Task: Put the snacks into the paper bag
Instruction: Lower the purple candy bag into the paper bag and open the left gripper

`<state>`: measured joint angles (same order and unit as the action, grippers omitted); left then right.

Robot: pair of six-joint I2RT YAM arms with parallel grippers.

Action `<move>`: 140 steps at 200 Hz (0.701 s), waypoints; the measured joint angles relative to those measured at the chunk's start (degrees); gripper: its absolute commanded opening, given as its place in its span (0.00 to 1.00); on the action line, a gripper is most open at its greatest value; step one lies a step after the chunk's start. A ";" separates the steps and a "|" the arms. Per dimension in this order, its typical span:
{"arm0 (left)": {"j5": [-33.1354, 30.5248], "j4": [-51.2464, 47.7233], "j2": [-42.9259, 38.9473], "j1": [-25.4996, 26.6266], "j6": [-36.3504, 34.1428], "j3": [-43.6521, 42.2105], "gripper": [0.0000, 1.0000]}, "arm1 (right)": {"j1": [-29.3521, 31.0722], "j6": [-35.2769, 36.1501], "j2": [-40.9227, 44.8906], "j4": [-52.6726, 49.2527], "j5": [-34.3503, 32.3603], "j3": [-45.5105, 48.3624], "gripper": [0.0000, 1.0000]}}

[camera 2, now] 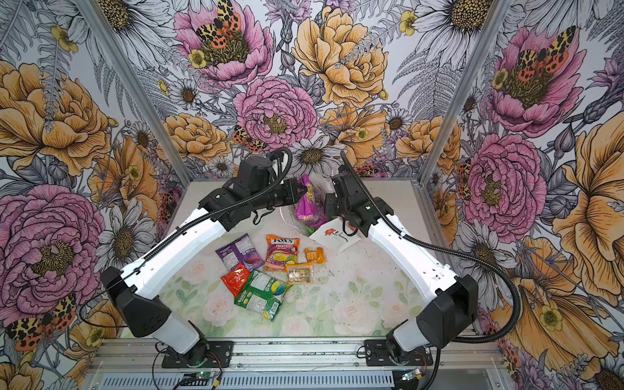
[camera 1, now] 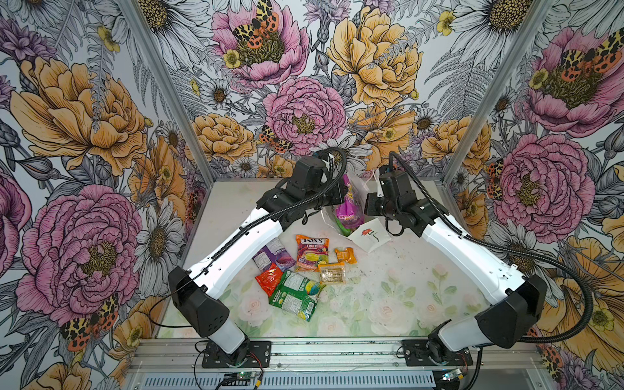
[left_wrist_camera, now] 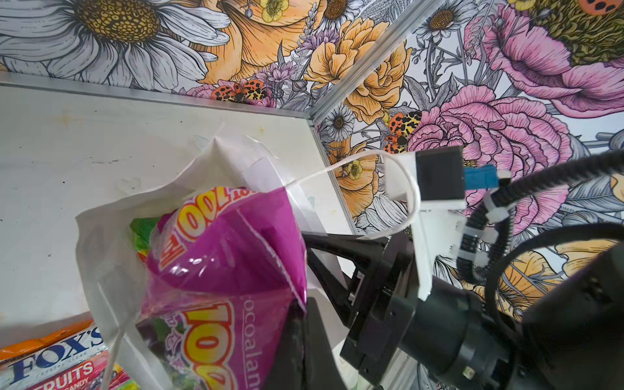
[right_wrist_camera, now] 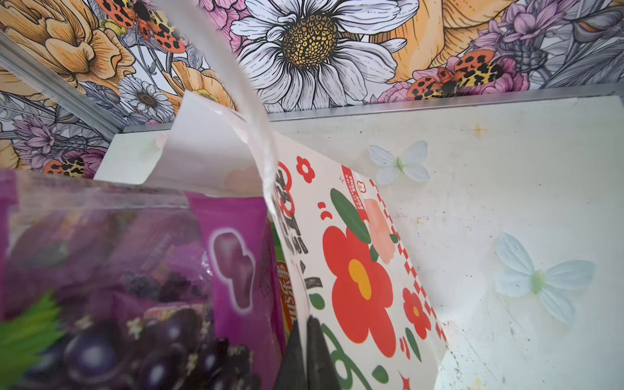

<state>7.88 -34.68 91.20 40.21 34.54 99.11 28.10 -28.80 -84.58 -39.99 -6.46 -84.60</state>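
Your left claw [left_wrist_camera: 301, 326] is clamped tight on the side edge of the purple packet [left_wrist_camera: 219, 256], low in the left wrist view. In a top view it sits just left of that packet, above the middle of the frame. Your right claw [right_wrist_camera: 308, 326] is pinched closed on the printed wall of the bag [right_wrist_camera: 364, 270], at bottom centre of the right wrist view, and holds that side of the mouth out. So the packet stands between the two claws, gripped by the left one and just beside the right. Its long axis runs steeply: in both top views the top corner points up the frame, and the lower end is already past the bag's rim, where a green wrapper [left_wrist_camera: 143, 229] shows inside. The bag's hollow therefore lies down the packet's own length from your left claw. I judge the next move is a push along that axis, then a release. The left arm is the one placed to do it, and the right only has to hold. Mind the handle [left_wrist_camera: 337, 165], which loops over the right wrist's camera mount. The other snacks [camera 1: 297, 295] lie clustered at centre frame, below the bag in a top view.
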 measured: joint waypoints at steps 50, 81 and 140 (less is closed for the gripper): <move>2.97 7.48 2.80 0.00 0.24 -0.59 0.00 | -4.28 -0.81 0.00 0.07 4.42 0.00 0.00; 4.70 9.75 8.85 0.09 1.51 1.92 0.00 | -5.75 -1.27 0.02 0.31 5.84 0.13 0.00; 6.71 10.08 19.58 1.62 2.58 9.55 0.00 | -8.94 -1.84 1.97 1.97 7.21 3.26 0.00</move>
<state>14.59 -24.60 110.78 41.82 37.12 108.66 19.16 -30.63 -82.61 -38.02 0.75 -81.34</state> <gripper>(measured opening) 0.047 0.047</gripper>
